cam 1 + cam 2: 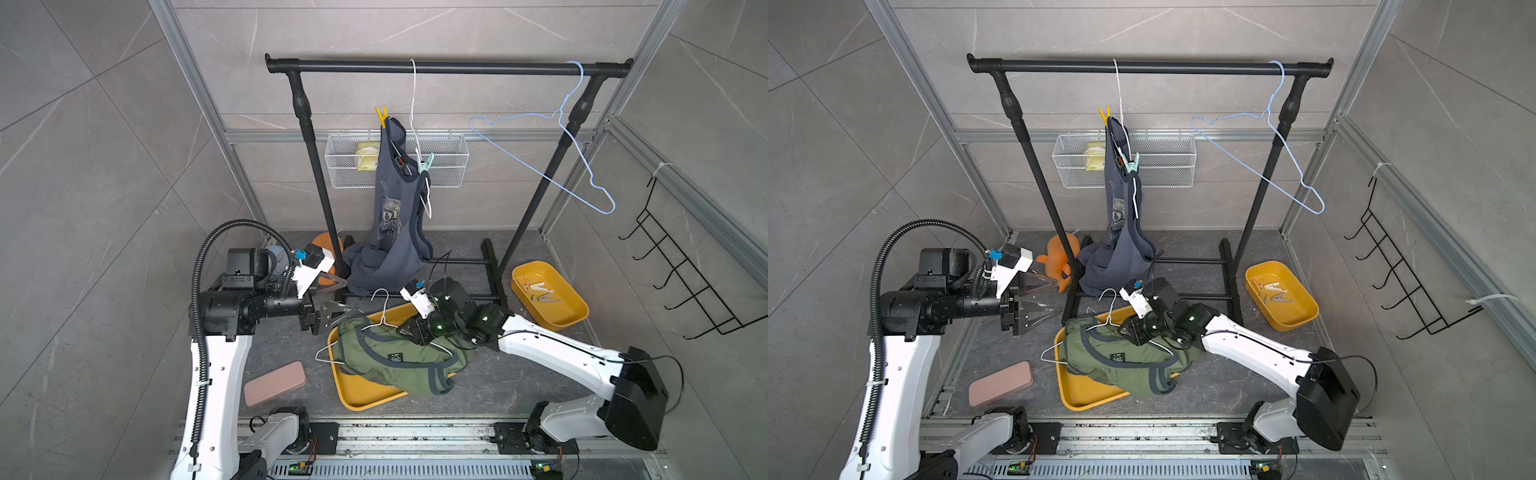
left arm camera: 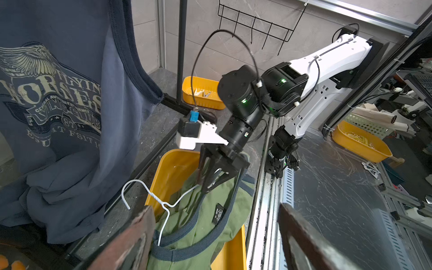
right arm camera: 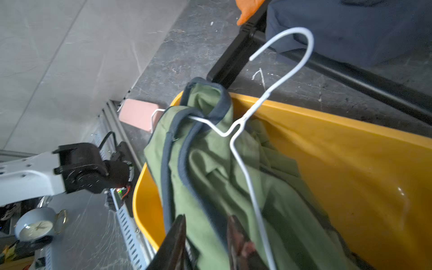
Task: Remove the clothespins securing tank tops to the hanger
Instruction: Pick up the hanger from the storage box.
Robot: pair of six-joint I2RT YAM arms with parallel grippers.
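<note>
A slate blue tank top point(image 1: 392, 216) hangs from a white hanger point(image 1: 412, 99) on the black rail. A yellow clothespin point(image 1: 381, 116) and a mint green clothespin point(image 1: 426, 163) pin it. An olive green tank top point(image 1: 399, 361) lies bunched in the yellow tray point(image 1: 357, 399), threaded on a second white hanger point(image 3: 243, 121). My right gripper point(image 3: 207, 233) is low over this green top, its jaws a little apart, the hanger wire just outside one finger. My left gripper point(image 2: 215, 233) hovers wide open at the tray's left end, holding nothing.
A yellow bin point(image 1: 573, 316) at the right holds several loose clothespins point(image 1: 540, 291). An empty light blue hanger point(image 1: 573, 145) hangs at the rail's right end. A pink case point(image 1: 275, 382), an orange toy point(image 1: 1059, 259), a wire basket point(image 1: 449, 166) and wall hooks point(image 1: 685, 282) surround the rack.
</note>
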